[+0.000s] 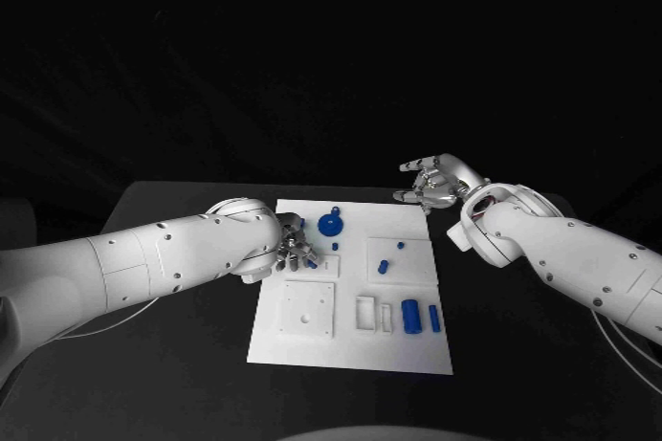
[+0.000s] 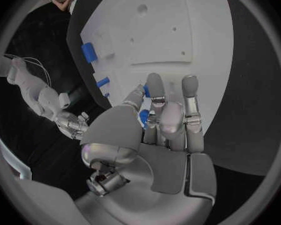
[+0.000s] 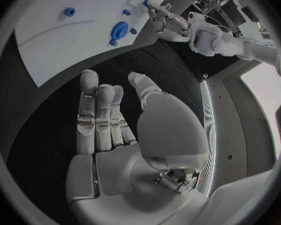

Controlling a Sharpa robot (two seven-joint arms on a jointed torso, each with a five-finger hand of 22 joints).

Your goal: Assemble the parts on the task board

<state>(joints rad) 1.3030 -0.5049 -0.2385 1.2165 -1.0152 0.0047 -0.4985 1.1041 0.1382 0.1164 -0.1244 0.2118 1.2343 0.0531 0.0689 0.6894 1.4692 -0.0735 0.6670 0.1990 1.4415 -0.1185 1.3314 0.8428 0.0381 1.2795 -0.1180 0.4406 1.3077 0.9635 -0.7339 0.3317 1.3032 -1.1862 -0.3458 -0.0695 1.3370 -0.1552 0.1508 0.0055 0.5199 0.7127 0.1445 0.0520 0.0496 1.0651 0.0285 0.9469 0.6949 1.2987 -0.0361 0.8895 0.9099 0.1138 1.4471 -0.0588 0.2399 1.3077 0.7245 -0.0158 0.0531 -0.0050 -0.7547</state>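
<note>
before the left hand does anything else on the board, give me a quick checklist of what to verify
1. Left hand over the board: ok, at its left edge.
2. Left hand holds a part: ok, a small blue part sits between its fingers.
3. Right hand out of the way: ok, open, off the board past its far right corner.
4. Blue gear undisturbed: ok, at the board's far end.
5. Other parts accounted for: ok, two blue bars lie near the right edge.
6. Target slot for the held part: cannot tell.

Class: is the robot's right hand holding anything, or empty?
Empty: the right hand hovers off the task board, fingers apart, nothing between them.
</note>
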